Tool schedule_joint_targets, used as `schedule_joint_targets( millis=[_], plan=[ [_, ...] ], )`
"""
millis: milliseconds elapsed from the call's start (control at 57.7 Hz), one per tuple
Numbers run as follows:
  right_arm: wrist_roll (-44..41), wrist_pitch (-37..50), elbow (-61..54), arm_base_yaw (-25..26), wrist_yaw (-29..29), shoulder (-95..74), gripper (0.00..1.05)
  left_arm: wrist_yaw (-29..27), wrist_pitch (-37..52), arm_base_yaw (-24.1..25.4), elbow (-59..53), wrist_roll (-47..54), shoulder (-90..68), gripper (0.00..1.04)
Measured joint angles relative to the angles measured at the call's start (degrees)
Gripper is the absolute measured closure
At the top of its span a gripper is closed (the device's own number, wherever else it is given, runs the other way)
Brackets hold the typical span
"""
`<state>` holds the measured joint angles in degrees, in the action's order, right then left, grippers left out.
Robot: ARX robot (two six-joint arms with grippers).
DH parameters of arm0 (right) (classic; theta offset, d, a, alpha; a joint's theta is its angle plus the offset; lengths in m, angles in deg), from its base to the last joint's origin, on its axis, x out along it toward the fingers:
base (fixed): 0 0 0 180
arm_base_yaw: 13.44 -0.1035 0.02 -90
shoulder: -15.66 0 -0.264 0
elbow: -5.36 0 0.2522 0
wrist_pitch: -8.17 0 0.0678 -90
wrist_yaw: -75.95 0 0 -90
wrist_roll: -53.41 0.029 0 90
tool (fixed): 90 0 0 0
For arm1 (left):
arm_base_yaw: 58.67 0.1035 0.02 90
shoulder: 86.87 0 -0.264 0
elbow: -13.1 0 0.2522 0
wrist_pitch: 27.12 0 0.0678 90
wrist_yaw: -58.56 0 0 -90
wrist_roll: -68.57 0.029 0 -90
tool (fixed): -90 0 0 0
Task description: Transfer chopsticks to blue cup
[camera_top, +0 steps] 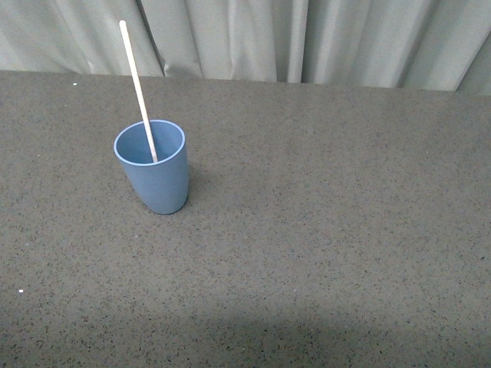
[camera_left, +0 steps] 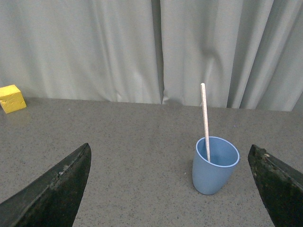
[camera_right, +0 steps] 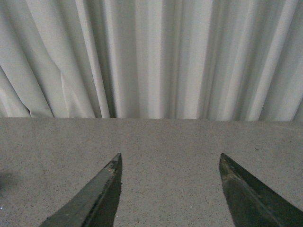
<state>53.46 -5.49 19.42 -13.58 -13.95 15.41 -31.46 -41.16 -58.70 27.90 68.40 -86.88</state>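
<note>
While your blue cup [camera_top: 153, 167] stands upright on the desk [camera_top: 322, 230], nearer its far edge and left of centre, the chopsticks [camera_top: 138, 90] rest inside it, leaning on the rim. Your left gripper [camera_left: 173, 189] is spread wide, holding nothing; your right gripper [camera_right: 168, 189] is spread too, over bare desk. A yellow block [camera_left: 12, 98] sits by the curtain [camera_right: 151, 56].
</note>
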Motion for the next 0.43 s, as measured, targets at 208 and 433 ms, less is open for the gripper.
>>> schedule_joint_targets(
  millis=[208,433],
  plan=[
    [0.1,0.0,0.0,0.0,0.0,0.0,0.07,0.0,0.0,0.0,0.0,0.0,0.0,0.07],
    [0.0,0.0,0.0,0.0,0.0,0.0,0.09,0.0,0.0,0.0,0.0,0.0,0.0,0.07]
  ],
)
